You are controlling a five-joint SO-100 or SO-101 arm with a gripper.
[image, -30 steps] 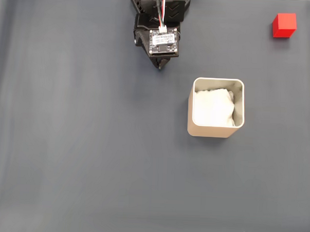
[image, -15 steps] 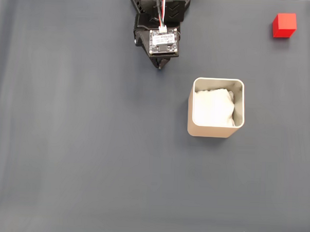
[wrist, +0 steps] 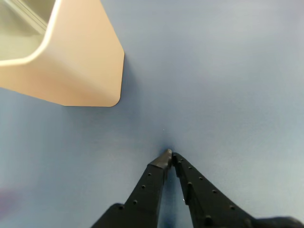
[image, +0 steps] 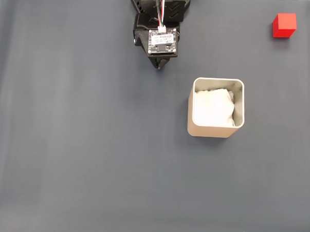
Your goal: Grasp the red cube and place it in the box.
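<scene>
The red cube (image: 284,25) rests on the grey cloth at the top right of the fixed view, far from the arm. The beige box (image: 215,130) with crumpled white paper inside stands right of centre; its outer wall (wrist: 76,61) fills the upper left of the wrist view. My gripper (image: 159,66) hangs folded near the arm's base at top centre, left of and above the box. In the wrist view its black fingers (wrist: 152,185) meet at the tips, so the gripper (wrist: 170,156) is shut with nothing in it, close above the cloth.
The grey cloth (image: 81,143) covers the whole table. The arm's base (image: 160,6) sits at the top edge. Open cloth lies between the gripper and the cube, and across the left and lower parts.
The wrist has shifted very slightly; cube and box have not moved.
</scene>
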